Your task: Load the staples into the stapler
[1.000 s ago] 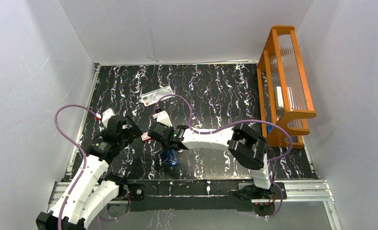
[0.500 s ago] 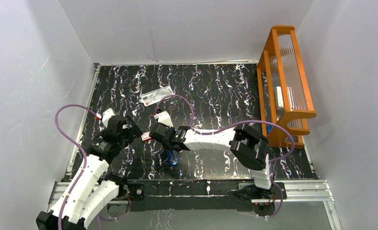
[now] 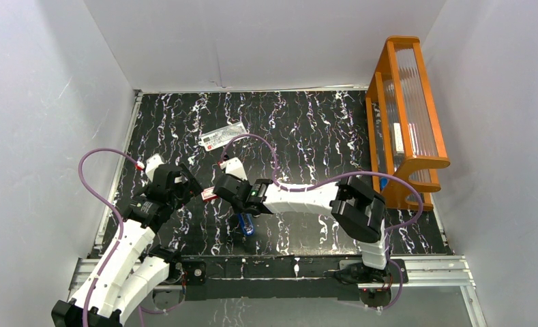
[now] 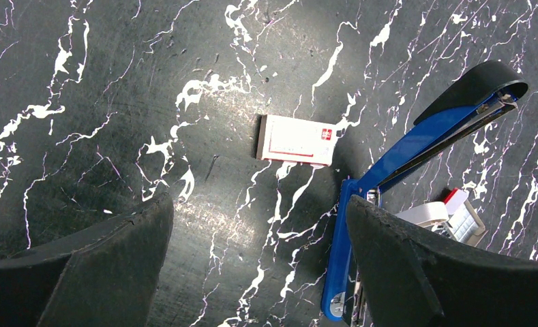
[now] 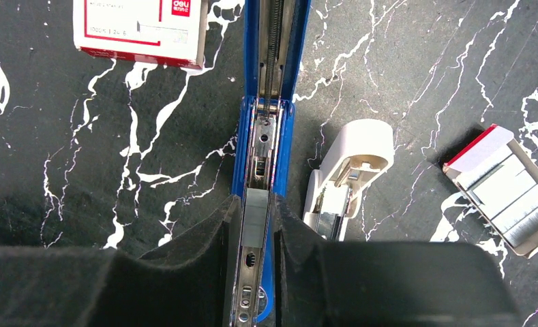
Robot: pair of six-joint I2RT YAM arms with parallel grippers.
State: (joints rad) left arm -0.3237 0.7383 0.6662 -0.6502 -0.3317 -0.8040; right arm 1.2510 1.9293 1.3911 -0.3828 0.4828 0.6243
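Note:
The blue stapler (image 5: pixel 269 41) lies hinged open on the table, its silver rail facing up; it also shows in the top view (image 3: pixel 246 225) and the left wrist view (image 4: pixel 416 146). My right gripper (image 5: pixel 256 225) is opening to let go of a short silvery strip of staples (image 5: pixel 256 214) on the rail, one finger on each side. The red-and-white box sleeve (image 5: pixel 140 30) lies just left of the stapler. The box tray (image 5: pixel 504 197) with more staples lies to the right. My left gripper (image 4: pixel 259 272) is open and empty, above bare table near the sleeve (image 4: pixel 296 139).
A small white tool (image 5: pixel 348 170) lies right beside the stapler. A flat clear packet (image 3: pixel 223 135) lies farther back on the black marbled table (image 3: pixel 307 129). An orange wooden rack (image 3: pixel 406 116) stands at the right edge. White walls close in the table.
My right arm's elbow has shifted slightly right, with the gripper staying over the stapler. The left arm has not moved.

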